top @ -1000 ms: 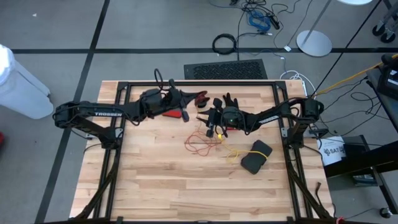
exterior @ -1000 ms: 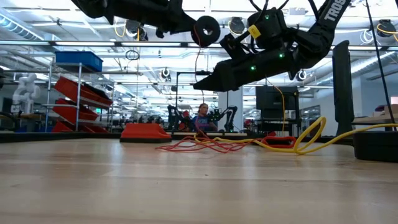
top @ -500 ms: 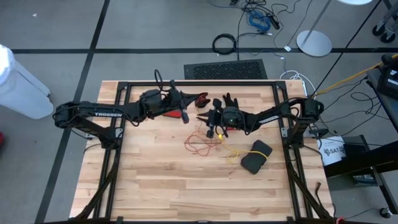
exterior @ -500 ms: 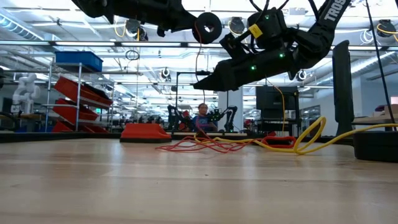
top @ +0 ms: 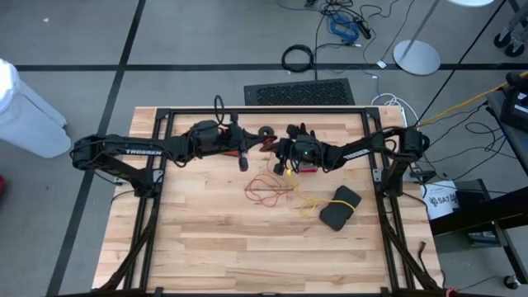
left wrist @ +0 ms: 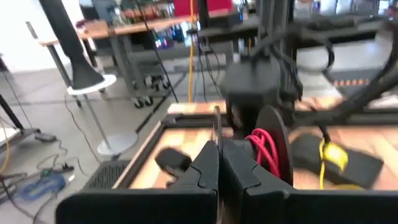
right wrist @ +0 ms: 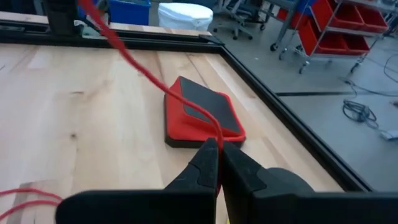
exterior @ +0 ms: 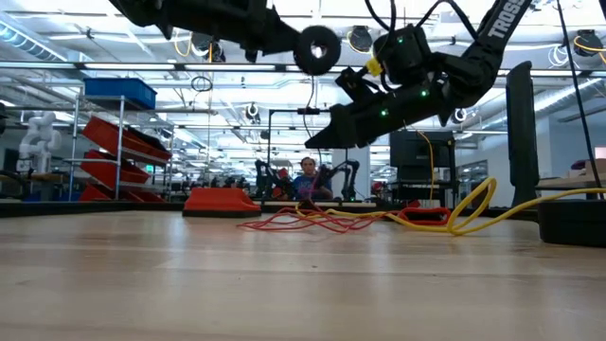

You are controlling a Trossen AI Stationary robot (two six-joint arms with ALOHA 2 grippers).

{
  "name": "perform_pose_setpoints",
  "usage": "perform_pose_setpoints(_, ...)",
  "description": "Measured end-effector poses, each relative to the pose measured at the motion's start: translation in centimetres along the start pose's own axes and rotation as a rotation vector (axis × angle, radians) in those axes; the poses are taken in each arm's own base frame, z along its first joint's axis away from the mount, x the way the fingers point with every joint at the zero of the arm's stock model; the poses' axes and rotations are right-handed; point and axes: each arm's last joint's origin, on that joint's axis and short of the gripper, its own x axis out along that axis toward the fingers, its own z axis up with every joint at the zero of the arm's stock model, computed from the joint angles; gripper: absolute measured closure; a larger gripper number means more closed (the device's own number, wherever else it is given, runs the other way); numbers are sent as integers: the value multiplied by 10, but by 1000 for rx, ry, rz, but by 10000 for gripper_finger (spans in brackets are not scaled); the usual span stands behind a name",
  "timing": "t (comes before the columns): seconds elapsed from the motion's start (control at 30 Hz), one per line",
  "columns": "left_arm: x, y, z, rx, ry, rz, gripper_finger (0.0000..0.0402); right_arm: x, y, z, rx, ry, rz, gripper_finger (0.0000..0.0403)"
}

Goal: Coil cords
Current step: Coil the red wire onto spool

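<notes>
So the left gripper [top: 244, 157] was up over the far-middle of the pale wooden slatted tabletop [top: 206, 247], fingers pressed together on the thin red-orange wire cord [top: 266, 188] right by its small round black reel [exterior: 317, 49]. In the left wrist view the red windings sat on that reel just past the closed fingertips. I couldn't really tell whether the fingers had the reel's rim or only the cord, the view's pretty soft there.

Reel hung in the air at roughly 9 o'clock from the right gripper [top: 281, 153] in the overhead shot, the two just beside each other but not touching.

The right gripper had its fingers squeezed together too, and the right wrist view showed the red-orange cord running straight out from between them, taut, over a flat red pad with a dark top [right wrist: 200, 114] lying on the table. So the cord's free stretch ran mostly up and down between the two grippers, while the slack bulk of it was a loose tangle on the wood at about 6 o'clock from both.

Thin yellow wire cord [top: 308, 202] lay on the table at about 5 o'clock from the right gripper, next to a dark folded cloth-like bundle [top: 340, 207]. Right arm was clearly nearer that one.

For winding, I'd guess the taut span between the grippers was what mattered.
</notes>
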Motion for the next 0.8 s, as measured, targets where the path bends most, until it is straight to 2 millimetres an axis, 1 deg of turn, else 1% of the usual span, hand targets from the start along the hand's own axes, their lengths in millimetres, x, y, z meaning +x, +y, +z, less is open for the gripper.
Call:
perform_pose_setpoints(0.27, -1, -3, -11, 27, 107, -55, 401, 1, -7, -2, 20, 19, -16, 402)
perform_pose_setpoints(0.57, -5, -6, -31, 98, 321, -107, 401, 1, -6, -7, 21, 67, -29, 403)
perform_pose_setpoints(0.7, -8, -6, -37, 133, 390, -106, 401, 1, -7, -7, 35, 70, -31, 403)
perform_pose_setpoints(0.8, -10, -5, -42, 183, 457, -61, 401, 1, -6, -7, 38, 72, -31, 403)
